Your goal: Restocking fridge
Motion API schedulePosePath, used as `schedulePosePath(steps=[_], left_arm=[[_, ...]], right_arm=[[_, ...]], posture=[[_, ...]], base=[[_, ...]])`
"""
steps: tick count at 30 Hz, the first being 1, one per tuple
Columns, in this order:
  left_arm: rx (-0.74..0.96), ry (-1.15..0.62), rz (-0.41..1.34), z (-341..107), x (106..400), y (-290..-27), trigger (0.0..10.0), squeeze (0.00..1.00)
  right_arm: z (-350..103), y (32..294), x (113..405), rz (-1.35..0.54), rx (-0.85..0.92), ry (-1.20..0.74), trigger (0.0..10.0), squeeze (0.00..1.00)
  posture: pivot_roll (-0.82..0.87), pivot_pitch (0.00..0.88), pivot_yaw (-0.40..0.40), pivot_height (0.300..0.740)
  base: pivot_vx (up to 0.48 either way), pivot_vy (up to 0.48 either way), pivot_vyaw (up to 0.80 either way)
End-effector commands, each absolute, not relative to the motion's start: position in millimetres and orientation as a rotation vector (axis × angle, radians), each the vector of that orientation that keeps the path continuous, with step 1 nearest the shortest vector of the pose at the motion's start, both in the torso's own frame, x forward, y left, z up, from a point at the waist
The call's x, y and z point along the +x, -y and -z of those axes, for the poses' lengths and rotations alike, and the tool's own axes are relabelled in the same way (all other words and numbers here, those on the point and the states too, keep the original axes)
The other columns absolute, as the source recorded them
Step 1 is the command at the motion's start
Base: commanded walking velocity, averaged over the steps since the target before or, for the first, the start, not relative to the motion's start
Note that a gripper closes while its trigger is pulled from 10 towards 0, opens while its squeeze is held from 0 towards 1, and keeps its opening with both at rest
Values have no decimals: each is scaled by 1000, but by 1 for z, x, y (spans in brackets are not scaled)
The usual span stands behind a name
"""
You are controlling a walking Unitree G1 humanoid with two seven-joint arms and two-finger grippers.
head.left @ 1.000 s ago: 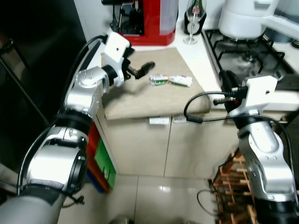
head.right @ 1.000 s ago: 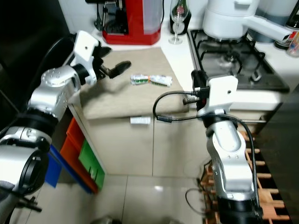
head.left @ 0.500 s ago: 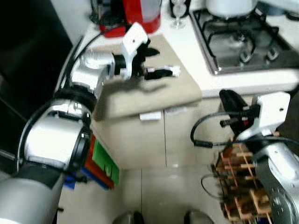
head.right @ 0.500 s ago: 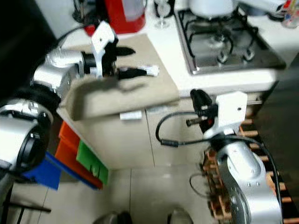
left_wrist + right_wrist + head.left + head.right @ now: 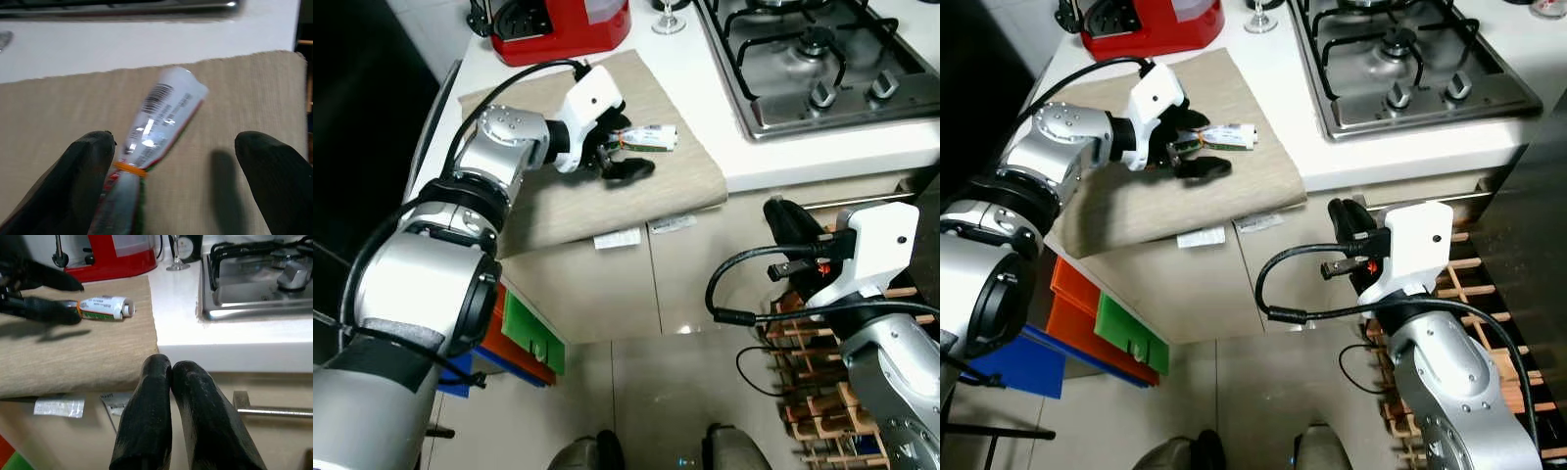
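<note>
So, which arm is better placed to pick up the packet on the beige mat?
Left. Its pincer is open astride the packet on the mat; the right pincer is shut, below the counter edge.

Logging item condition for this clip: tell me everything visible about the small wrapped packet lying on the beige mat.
The packet is a slim, shiny white wrapper with green and red print and a barcode, cinched by an orange band. It lies flat on the beige woven mat on the counter, one end pointing toward the hob. The left pincer is open astride its banded end, one finger close against it; whether it touches cannot be told.
</note>
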State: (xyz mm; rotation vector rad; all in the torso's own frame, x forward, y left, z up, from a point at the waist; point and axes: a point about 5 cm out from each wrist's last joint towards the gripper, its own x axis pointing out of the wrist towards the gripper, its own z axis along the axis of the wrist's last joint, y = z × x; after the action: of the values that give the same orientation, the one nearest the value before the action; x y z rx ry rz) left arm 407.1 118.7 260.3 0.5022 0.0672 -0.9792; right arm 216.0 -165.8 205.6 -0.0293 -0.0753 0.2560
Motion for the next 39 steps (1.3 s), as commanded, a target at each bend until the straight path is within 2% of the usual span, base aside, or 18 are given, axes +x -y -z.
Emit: schedulePosePath(steps=[1, 9, 20, 30, 31, 39], left_arm=[[535, -43, 934, -273, 409, -126, 10000, 0], [556, -111, 868, -262, 412, -130, 10000, 0], [457, -190, 596, -235, 418, -138, 10000, 0], [449, -244, 616, -223, 416, -138, 10000, 0], [451, -240, 608, -223, 416, -138, 0, 0], [534, -234, 658, -222, 415, -137, 0, 0]], right_arm=[[-209, 161, 211, -277, -20, 83, 10000, 0], [-209, 158, 209, -275, -24, 69, 10000, 0], [-208, 159, 203, -248, -18, 52, 10000, 0], [-207, 159, 205, -239, -14, 45, 10000, 0], [-207, 158, 205, -240, -13, 43, 10000, 0], [-205, 157, 205, -236, -9, 34, 10000, 0]], posture=[[-421, 192, 207, 740], [-444, 198, 219, 740], [-470, 213, 221, 740], [-469, 212, 218, 740], [-470, 211, 219, 740], [-470, 207, 223, 740]], base=[[0, 0, 0], [0, 0, 0], [0, 0, 0], [0, 0, 0], [0, 0, 0], [0, 0, 0]])
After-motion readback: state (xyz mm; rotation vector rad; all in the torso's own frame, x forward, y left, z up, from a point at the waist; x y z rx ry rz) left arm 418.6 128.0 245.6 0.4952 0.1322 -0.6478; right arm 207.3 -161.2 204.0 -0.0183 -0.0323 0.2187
